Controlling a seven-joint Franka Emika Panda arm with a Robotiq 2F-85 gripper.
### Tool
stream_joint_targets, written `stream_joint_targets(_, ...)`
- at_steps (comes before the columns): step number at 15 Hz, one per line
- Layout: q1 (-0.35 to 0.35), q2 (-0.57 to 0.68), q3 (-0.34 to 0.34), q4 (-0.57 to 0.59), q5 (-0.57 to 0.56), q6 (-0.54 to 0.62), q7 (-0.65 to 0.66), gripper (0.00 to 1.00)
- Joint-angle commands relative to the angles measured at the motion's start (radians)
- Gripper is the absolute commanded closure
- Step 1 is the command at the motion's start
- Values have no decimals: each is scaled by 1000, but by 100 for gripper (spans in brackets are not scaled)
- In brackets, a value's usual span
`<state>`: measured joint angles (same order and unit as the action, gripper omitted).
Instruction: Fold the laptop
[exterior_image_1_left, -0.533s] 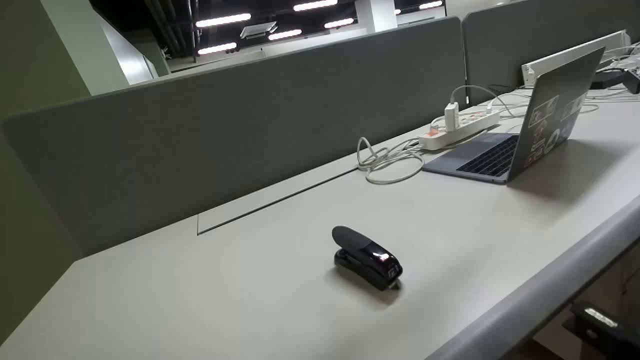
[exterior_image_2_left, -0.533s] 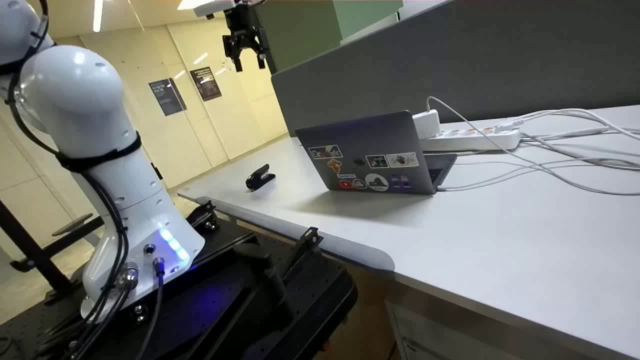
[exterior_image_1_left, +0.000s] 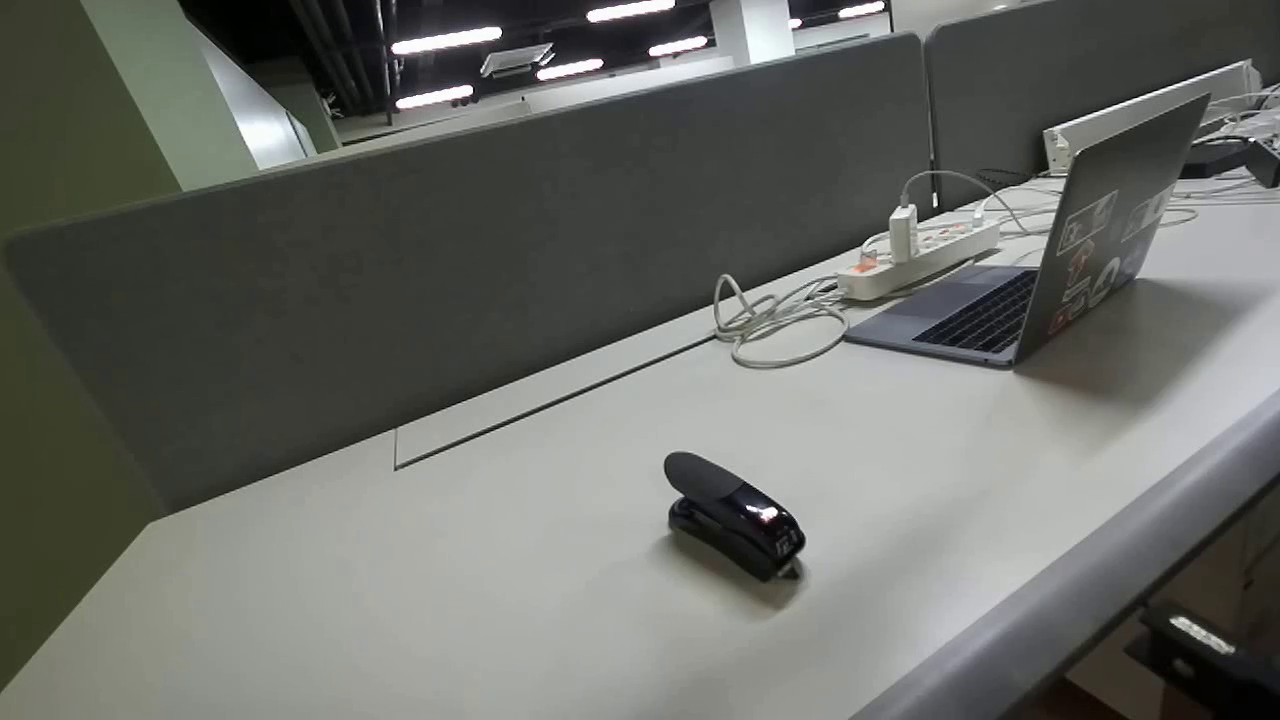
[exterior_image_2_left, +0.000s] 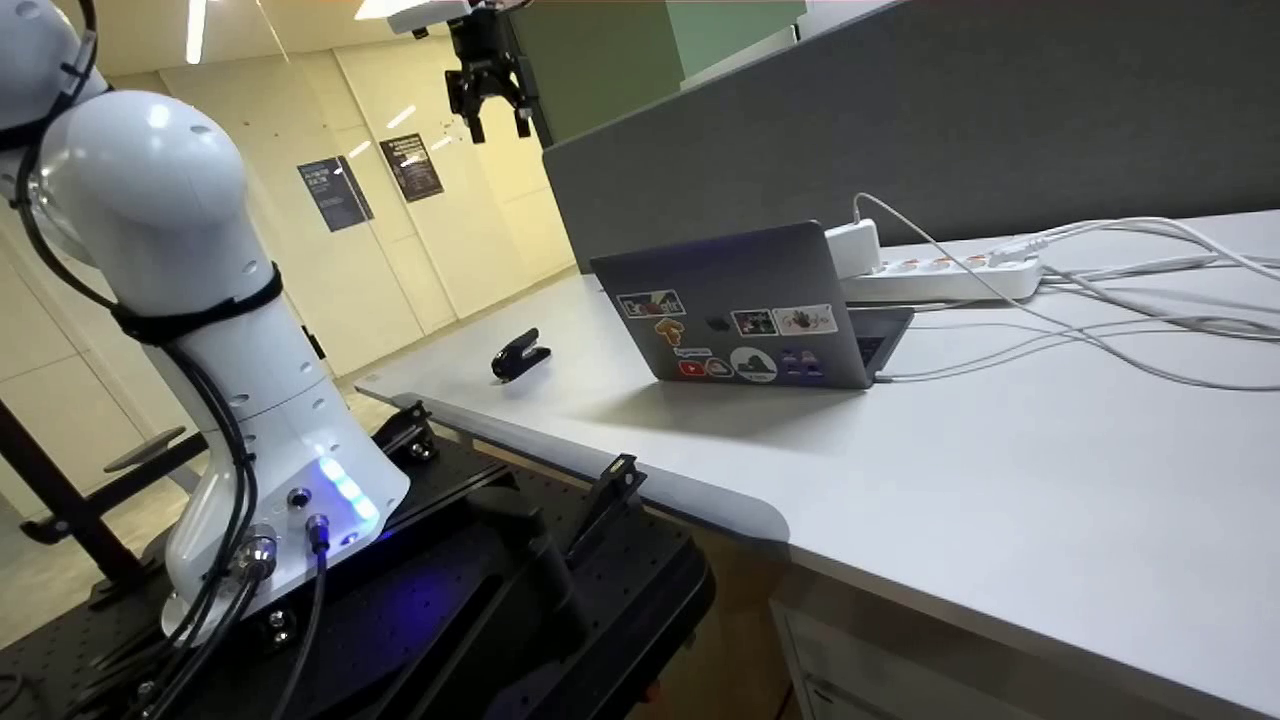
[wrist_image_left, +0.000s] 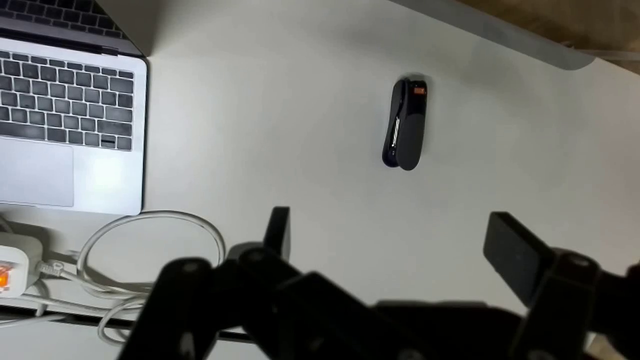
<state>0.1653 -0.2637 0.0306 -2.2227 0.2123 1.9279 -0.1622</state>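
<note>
The laptop stands open on the desk, its lid raised at a steep angle. In both exterior views, the sticker-covered outer lid of the laptop (exterior_image_1_left: 1120, 200) (exterior_image_2_left: 720, 285) shows. In the wrist view, part of the laptop (wrist_image_left: 107, 177) is at the left, with the dark keyboard and touchpad facing up; its left part is cut off by the frame. My gripper (exterior_image_2_left: 499, 134) is high above the desk, apart from the laptop. In the wrist view my gripper (wrist_image_left: 390, 225) has its fingers wide apart with nothing between them.
A black stapler-like object (exterior_image_1_left: 735, 515) (exterior_image_2_left: 520, 356) (wrist_image_left: 407, 125) lies on the desk beside the laptop. A white power strip (exterior_image_1_left: 920, 262) (exterior_image_2_left: 940, 280) with loose cables is behind the laptop. A cable runs to the laptop's side. A grey partition (exterior_image_1_left: 550, 250) lines the desk's back.
</note>
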Motion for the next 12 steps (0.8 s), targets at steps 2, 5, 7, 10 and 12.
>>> stream_joint_targets(2, -16, 0, 15, 2, 4, -3, -3, 0)
stream_joint_targets(5, -16, 0, 15, 2, 4, -3, -3, 0)
stream_joint_targets(7, -22, 6, 25, -13, -20, 62, 8, 0)
stream_joint_targets(10, -28, 27, 24, -53, -12, 142, -3, 0)
stream_joint_targets(12, -27, 34, 21, -89, 9, 164, -9, 0)
